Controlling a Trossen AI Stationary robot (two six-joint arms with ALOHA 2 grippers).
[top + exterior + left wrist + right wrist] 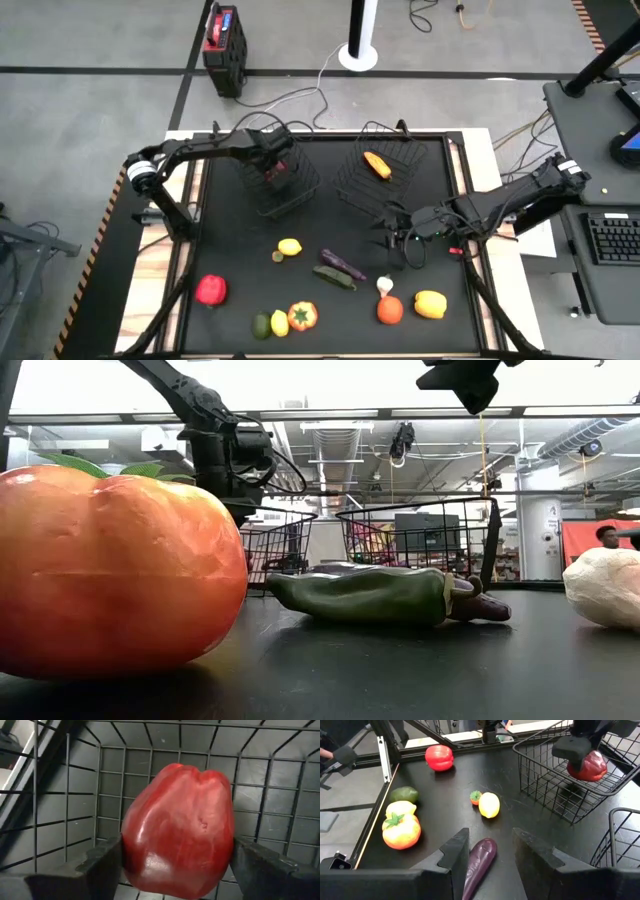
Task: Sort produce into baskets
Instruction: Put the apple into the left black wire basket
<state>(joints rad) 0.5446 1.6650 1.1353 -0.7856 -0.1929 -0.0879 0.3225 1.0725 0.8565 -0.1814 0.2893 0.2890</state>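
My left gripper (282,168) reaches down into the left basket (262,195) and is shut on a red pepper (177,830). The right basket (352,185) holds an orange carrot (377,165). My right gripper (392,240) hovers open above the table near the right basket. A purple eggplant (480,862) lies on the table below the gap between its fingers. Near it lie a green cucumber (334,278), a lemon (290,246) and a garlic (385,286). More produce lies along the near edge: a red piece (211,290), an orange pepper (302,316) and a yellow pepper (430,303). My left gripper pinches the red pepper between its two fingers (102,865), one on each opposite side of its lower body (131,857). The fingers come steeply from above. The pepper hangs inside the basket's walls, seemingly above the wire floor (165,785).
A green piece (261,326) and a yellow piece (279,322) lie by the orange pepper, and an orange-red piece (390,310) by the garlic. Arm frames stand at the table's left and right sides. Bare black mat lies between the baskets and the produce row.
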